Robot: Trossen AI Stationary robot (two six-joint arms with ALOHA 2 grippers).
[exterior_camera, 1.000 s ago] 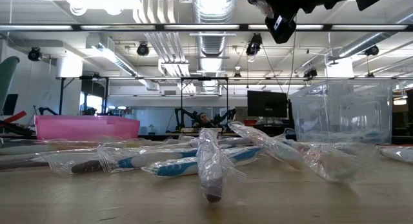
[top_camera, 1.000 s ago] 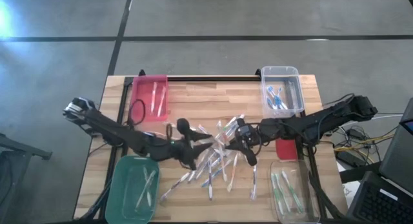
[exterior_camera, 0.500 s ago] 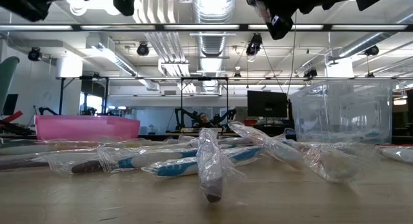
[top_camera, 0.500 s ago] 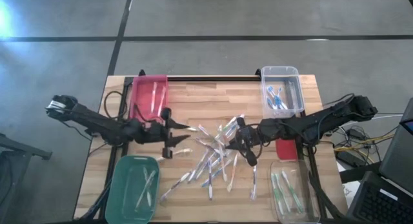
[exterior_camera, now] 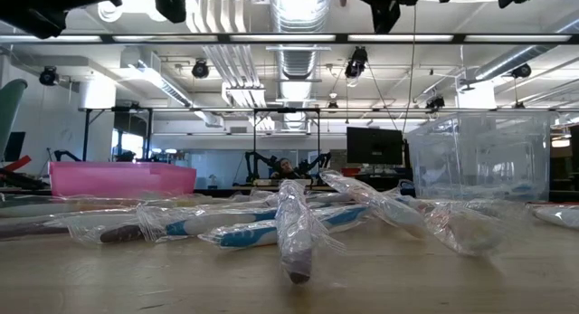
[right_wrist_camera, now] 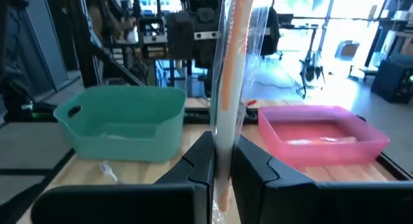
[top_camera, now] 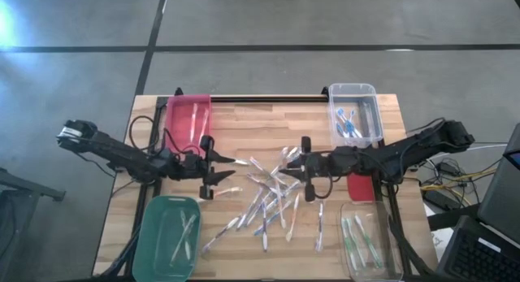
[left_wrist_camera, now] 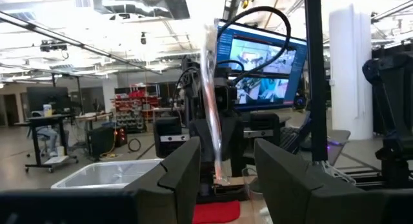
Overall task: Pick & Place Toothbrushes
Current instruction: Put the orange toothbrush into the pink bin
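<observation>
Around the toothbrushes: four bins.

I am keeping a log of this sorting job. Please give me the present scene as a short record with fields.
Left pincer: open, over table's left half, no grip visible
Right pincer: shut on wrapped orange toothbrush, lifted over table centre
Loose toothbrushes: wrapped pile at table centre
Pink bin: far left, a few brushes inside
Green bin: near left, a few brushes
Clear far bin: far right, blue brushes
Clear near bin: near right, green brushes
</observation>
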